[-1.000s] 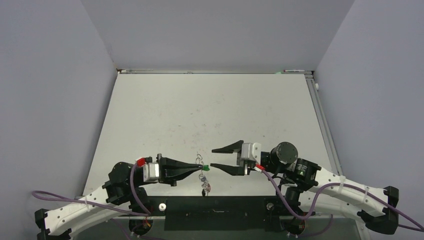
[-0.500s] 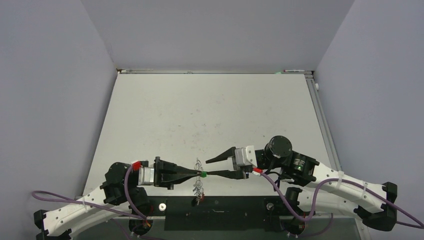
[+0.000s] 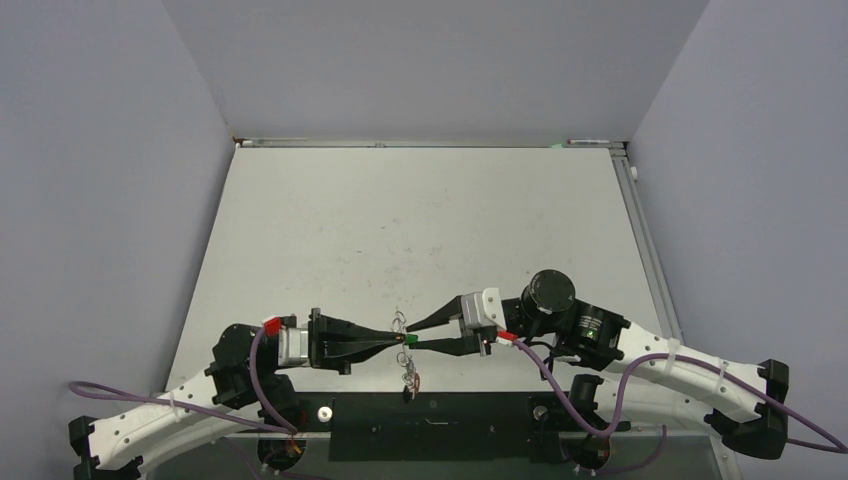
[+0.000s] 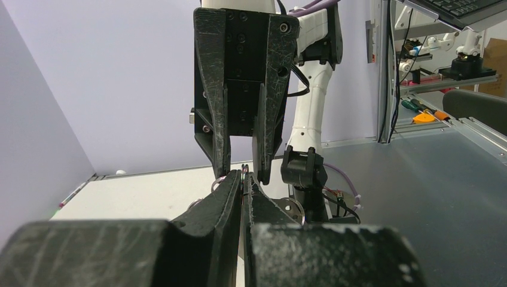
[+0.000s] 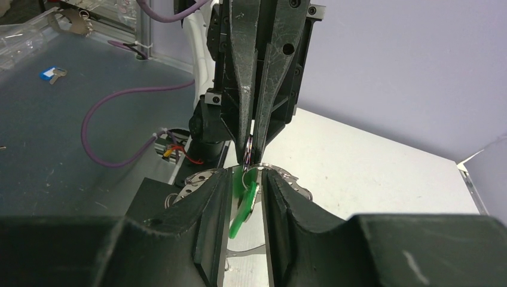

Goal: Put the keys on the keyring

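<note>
My left gripper (image 3: 400, 339) is shut on the thin wire of the keyring (image 3: 408, 362), which dangles below its tips with small rings and a red tag. The pinched wire shows at the left gripper's tips (image 4: 243, 177) in the left wrist view. A green-tagged key (image 5: 242, 206) hangs tilted from the ring between the fingers of my right gripper (image 5: 246, 177), with a narrow gap on each side. From above, the right gripper (image 3: 412, 336) meets the left one tip to tip around the green tag (image 3: 407, 338). The keyring's silver rim (image 5: 287, 174) curves behind the right finger.
Both arms reach inward close to the table's near edge (image 3: 430, 400). A black mounting bar (image 3: 440, 425) runs between the arm bases just below the hanging ring. White tabletop (image 3: 420, 220) stretches behind the grippers towards the back wall.
The right gripper has moved left up to the left gripper's tips and its jaws have narrowed around the green tag. The left gripper stays shut; the hanging ring has swung slightly.
</note>
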Controlling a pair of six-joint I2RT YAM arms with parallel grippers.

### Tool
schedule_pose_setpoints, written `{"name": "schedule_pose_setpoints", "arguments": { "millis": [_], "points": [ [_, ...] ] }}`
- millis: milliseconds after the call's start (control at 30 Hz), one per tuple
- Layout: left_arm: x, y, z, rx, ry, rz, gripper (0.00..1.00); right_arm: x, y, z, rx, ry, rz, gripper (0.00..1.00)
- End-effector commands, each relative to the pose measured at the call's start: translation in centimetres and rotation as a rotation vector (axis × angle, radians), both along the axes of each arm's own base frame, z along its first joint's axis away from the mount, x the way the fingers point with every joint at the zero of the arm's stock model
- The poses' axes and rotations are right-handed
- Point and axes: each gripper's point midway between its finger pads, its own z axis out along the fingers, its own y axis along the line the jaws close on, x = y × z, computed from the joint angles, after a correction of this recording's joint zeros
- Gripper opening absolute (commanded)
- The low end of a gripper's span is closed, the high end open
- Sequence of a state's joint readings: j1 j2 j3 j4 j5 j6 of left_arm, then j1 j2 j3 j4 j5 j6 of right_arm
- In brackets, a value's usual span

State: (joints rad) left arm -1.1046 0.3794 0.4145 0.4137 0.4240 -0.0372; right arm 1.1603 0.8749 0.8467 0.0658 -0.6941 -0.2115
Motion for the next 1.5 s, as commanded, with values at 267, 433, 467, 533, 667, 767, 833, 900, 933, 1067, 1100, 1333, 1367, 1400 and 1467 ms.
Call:
{"name": "schedule_pose_setpoints", "arguments": {
  "millis": [267,433,467,533,667,767,833,900,933,1067,1100,1333,1367,1400,1467],
  "points": [
    [0.3,0.4,2.4,-0.098,-0.027,0.023,0.00,0.2,0.7,1.5,0.062,-0.006,-0.010,0.23],
    [0.3,0.4,2.4,-0.105,-0.022,0.019,0.00,0.4,0.9,1.4,0.059,0.000,-0.018,0.19],
    [0.3,0.3,2.5,-0.106,-0.023,0.018,0.00,0.5,1.0,1.4,0.059,0.000,-0.019,0.18],
    [0.3,0.3,2.5,-0.108,-0.022,0.018,0.00,0.6,1.0,1.3,0.056,0.002,-0.025,0.15],
    [0.4,0.3,2.4,-0.106,-0.018,0.018,0.00,0.9,1.2,1.1,0.050,0.006,-0.037,0.08],
    [0.5,0.1,2.1,-0.091,-0.017,0.024,0.00,1.0,1.3,1.0,0.044,0.004,-0.040,0.05],
    [0.6,0.0,1.8,-0.079,-0.020,0.029,0.00,1.1,1.4,1.0,0.042,0.001,-0.041,0.05],
    [0.8,-0.1,1.6,-0.068,-0.025,0.037,0.00,1.0,1.5,0.9,0.037,-0.002,-0.034,0.05],
    [0.8,-0.1,1.6,-0.066,-0.025,0.041,0.00,1.0,1.5,1.0,0.038,-0.005,-0.033,0.05],
    [1.1,0.0,1.6,-0.056,-0.021,0.058,0.06,1.1,1.3,1.1,0.036,-0.014,-0.043,0.05],
    [1.2,0.0,1.5,-0.051,-0.021,0.065,0.11,1.2,1.3,1.1,0.036,-0.017,-0.047,0.05],
    [1.7,0.7,1.5,0.005,-0.045,0.117,0.26,1.8,0.9,1.5,0.051,-0.027,-0.090,0.05],
    [1.6,0.8,1.6,0.007,-0.047,0.119,0.27,1.8,0.8,1.6,0.054,-0.029,-0.094,0.05],
    [1.6,0.9,1.6,0.017,-0.048,0.120,0.28,1.9,0.8,1.7,0.055,-0.029,-0.099,0.05],
    [1.5,1.2,1.8,0.037,-0.058,0.122,0.31,2.0,0.7,1.7,0.056,-0.033,-0.107,0.05]
  ]
}}
